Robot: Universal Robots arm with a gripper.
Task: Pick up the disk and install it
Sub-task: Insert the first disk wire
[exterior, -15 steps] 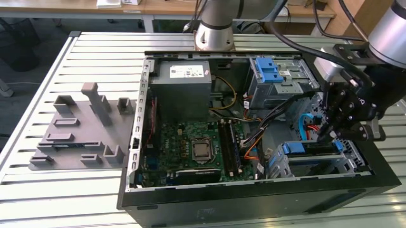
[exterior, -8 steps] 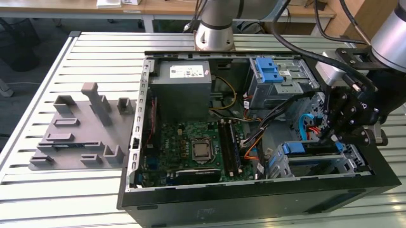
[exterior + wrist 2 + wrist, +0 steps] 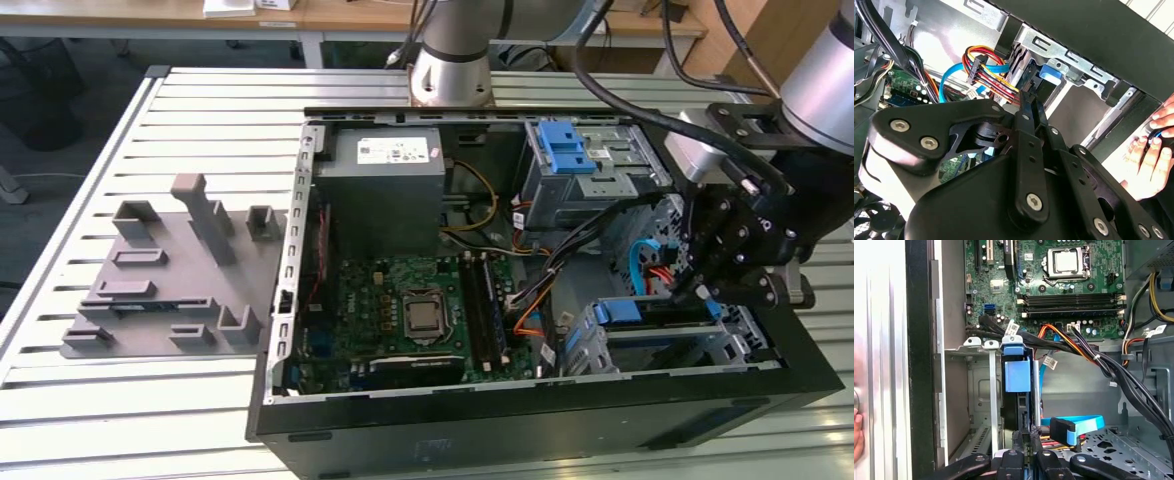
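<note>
The disk (image 3: 1015, 407) stands on edge in the metal drive cage (image 3: 979, 390) at the case's corner, its blue plastic bracket (image 3: 1017, 375) showing on top. In the exterior view the disk (image 3: 654, 312) sits in that cage at the case's lower right. My gripper (image 3: 1026, 436) is right at the disk's cabled end, fingers drawn together with nothing visibly between them. In the second wrist view the gripper (image 3: 1028, 100) tapers to a point beside the coloured cable plugs and the blue bracket (image 3: 1050, 75). In the exterior view the gripper (image 3: 689, 290) hangs just above the cage.
The open computer case (image 3: 534, 420) lies on a slatted table. Inside are a grey power-supply box (image 3: 387, 190), a grey cage with a blue latch (image 3: 581, 150), the motherboard (image 3: 414, 310) and loose cables (image 3: 1114, 370). A grey fixture plate (image 3: 174, 270) lies at the exterior view's left. A person's hand (image 3: 1154, 150) rests outside the case.
</note>
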